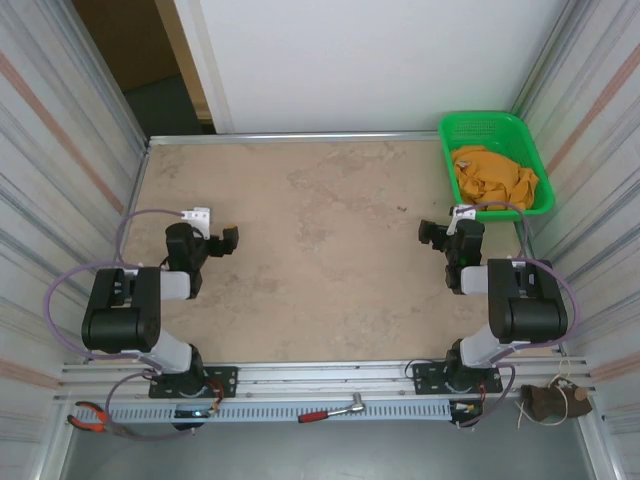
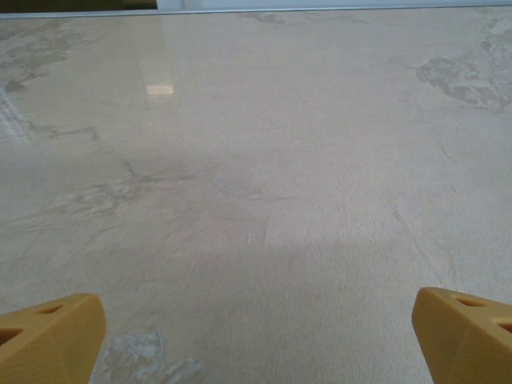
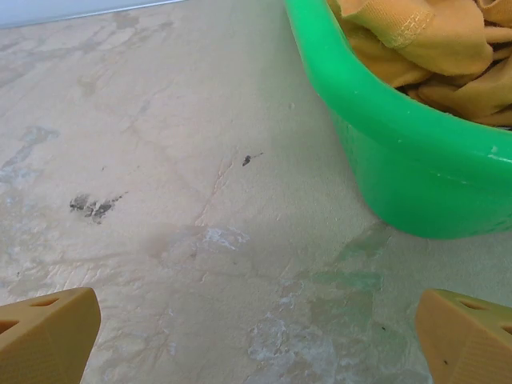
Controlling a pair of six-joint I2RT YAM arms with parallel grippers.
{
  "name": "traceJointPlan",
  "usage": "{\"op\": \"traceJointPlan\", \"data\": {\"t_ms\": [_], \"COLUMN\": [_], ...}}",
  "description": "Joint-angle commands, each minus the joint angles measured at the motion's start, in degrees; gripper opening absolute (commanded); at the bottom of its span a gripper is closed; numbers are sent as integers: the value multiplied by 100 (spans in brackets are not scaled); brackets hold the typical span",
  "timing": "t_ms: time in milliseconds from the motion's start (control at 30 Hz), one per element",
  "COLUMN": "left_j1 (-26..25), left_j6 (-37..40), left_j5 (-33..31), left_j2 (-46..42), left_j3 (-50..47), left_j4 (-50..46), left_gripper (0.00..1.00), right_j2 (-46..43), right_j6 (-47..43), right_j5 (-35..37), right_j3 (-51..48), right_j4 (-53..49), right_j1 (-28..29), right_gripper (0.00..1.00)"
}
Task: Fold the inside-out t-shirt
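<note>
The inside-out t-shirt (image 1: 492, 176) is a crumpled mustard-orange heap inside a green basket (image 1: 472, 126) at the table's back right. In the right wrist view the t-shirt (image 3: 432, 40) lies inside the basket's rim (image 3: 376, 104) at the upper right. My right gripper (image 1: 436, 231) hovers just in front and left of the basket, open, with bare table between its yellow fingertips (image 3: 48, 332). My left gripper (image 1: 226, 240) is on the left side of the table, open and empty, its fingertips (image 2: 48, 336) over bare surface.
The beige mottled table (image 1: 320, 250) has corrugated metal walls on both sides and a raised lip at the back. Pliers (image 1: 90, 418) and a red-handled wrench (image 1: 330, 411) lie on the front rail by the arm bases.
</note>
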Motion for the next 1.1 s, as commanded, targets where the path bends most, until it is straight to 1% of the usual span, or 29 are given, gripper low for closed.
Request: {"op": "traceJointPlan", "data": {"t_ms": [0,600,900,1067], "left_j1": [-33,-25,-182,-139], "left_j6": [104,95,148,126], "left_j5": [105,93,-260,-174], "left_j2": [-60,-11,-21,-21], "left_j3": [74,188,181,167], "left_j4": [64,-85,-103,-77], "left_gripper": [99,99,99,99], "right_j2": [-39,-37,-20,-18], "right_j6": [-134,-141,-123,-125], "right_j5": [-50,-48,-63,-59], "right_j3": [41,40,48,56], "right_j4": [96,100,89,78], "right_j1": [-19,-15,-24,-26], "right_gripper": [99,99,99,99]}}
